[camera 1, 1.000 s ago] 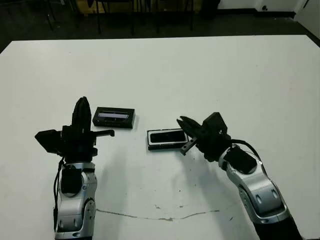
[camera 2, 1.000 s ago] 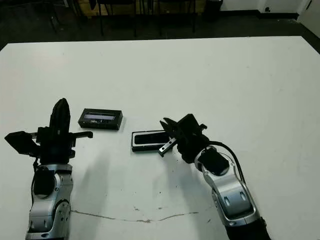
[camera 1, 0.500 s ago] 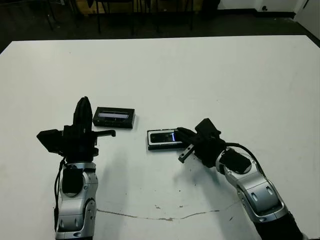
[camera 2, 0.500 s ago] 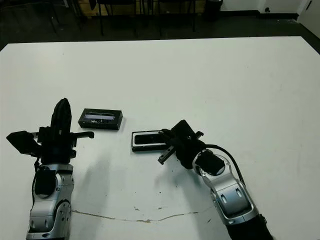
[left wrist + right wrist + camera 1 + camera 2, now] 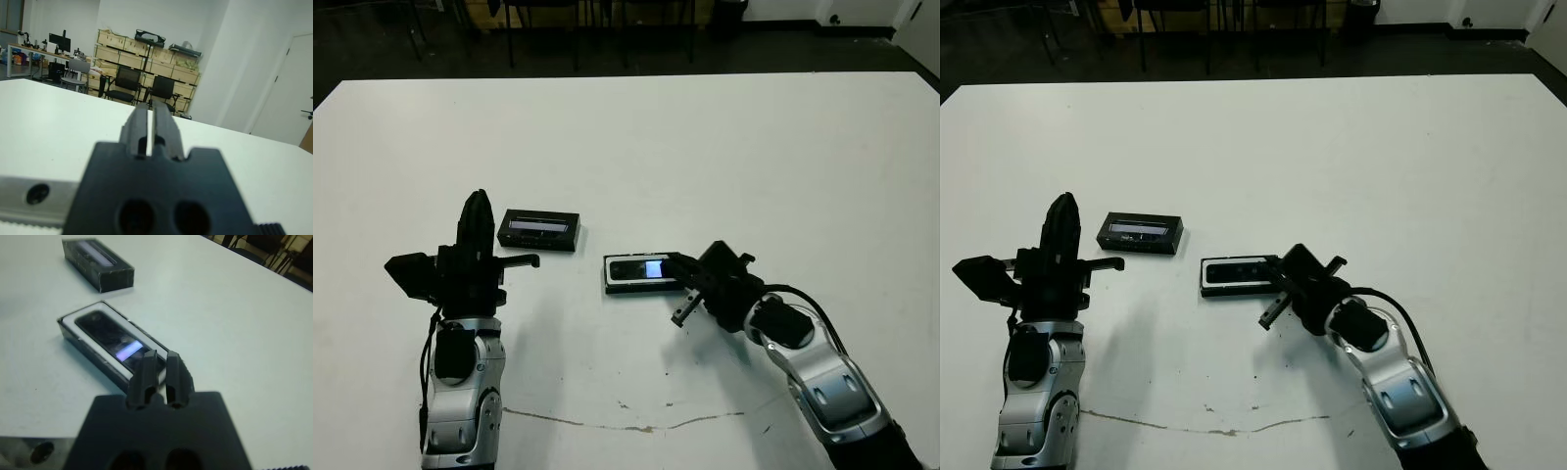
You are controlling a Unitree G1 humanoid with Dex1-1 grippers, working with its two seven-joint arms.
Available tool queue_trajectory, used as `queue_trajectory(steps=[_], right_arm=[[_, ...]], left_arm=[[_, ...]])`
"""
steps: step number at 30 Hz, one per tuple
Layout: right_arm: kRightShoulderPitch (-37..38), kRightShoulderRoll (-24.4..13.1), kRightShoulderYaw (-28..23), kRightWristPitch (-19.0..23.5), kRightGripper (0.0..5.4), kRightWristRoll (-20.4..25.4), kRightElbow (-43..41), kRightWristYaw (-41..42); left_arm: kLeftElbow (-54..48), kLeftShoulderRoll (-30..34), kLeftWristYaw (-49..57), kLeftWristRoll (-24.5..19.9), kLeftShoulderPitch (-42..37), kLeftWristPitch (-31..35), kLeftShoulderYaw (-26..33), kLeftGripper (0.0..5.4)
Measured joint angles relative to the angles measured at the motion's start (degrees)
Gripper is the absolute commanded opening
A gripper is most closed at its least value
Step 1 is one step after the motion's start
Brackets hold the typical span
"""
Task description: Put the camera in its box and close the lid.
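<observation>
The camera point(image 5: 641, 268) lies flat inside the box point(image 5: 608, 286), its small screen lit; the right wrist view shows the camera point(image 5: 104, 332) framed by the white lining of the box point(image 5: 93, 355). The lid point(image 5: 540, 231) lies apart, to the left of the box and a little farther back, stripe up. My right gripper point(image 5: 673, 263) is shut and empty, its tips over the box's right end and pointing at it. My left gripper point(image 5: 476, 202) points upward, shut on nothing, just left of the lid.
The white table point(image 5: 754, 147) spreads wide around these things, with a thin dark crack line point(image 5: 636, 427) near its front edge. Dark floor and chair legs point(image 5: 568, 29) lie beyond the far edge.
My right gripper has come down by the box's right end. The left arm, lid and box have stayed put.
</observation>
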Motion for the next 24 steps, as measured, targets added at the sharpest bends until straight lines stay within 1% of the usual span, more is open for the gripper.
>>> queue_trajectory(steps=[2,4,6,8,11,14,17,19,20,22,24], right_arm=[[0.3,0.5,-3.3,-0.5,0.01,2.4,-1.1,-0.4],[0.3,1.0,-7.0,-0.1,0.01,5.3,-4.0,-1.1],[0.3,1.1,-10.4,0.4,0.01,8.2,-7.3,-1.6],[0.1,0.9,-14.0,1.9,0.01,11.1,-10.5,-2.1],[-0.2,-0.3,-18.8,4.5,0.01,15.2,-14.2,-2.6],[0.1,-1.8,-21.3,5.9,0.01,16.7,-16.5,-3.1],[0.6,-2.2,-21.6,6.7,0.01,17.2,-17.7,-3.8],[0.7,-2.5,-21.3,7.3,0.01,17.2,-17.9,-4.2],[0.7,-2.8,-21.2,7.5,0.01,17.2,-17.8,-4.4],[0.0,-2.9,-20.9,7.7,0.01,17.3,-17.6,-4.5],[-0.8,-3.0,-20.6,7.7,0.01,17.8,-17.0,-4.4]], left_arm=[[-1.7,1.2,-0.4,0.0,-0.1,1.0,0.5,0.0],[-3.6,3.6,-1.5,0.9,-0.3,1.6,0.8,0.0],[-5.9,7.8,-4.0,1.9,-0.7,2.9,1.3,0.0],[-8.2,12.5,-6.6,2.1,-1.6,4.8,2.5,0.0],[-10.5,20.5,-11.6,1.2,-5.4,9.0,4.8,0.0],[-10.6,27.9,-16.4,0.2,-11.1,14.0,6.3,0.0],[-7.5,36.3,-22.9,-0.5,-18.6,20.8,6.5,0.0],[-3.2,43.0,-29.0,0.1,-25.0,25.4,4.7,0.0],[-0.1,46.2,-32.5,1.0,-28.8,26.5,3.0,0.0],[7.2,50.7,-39.6,3.9,-36.8,27.6,-2.0,0.0],[15.1,53.2,-47.4,7.8,-45.3,28.6,-8.5,0.0]])
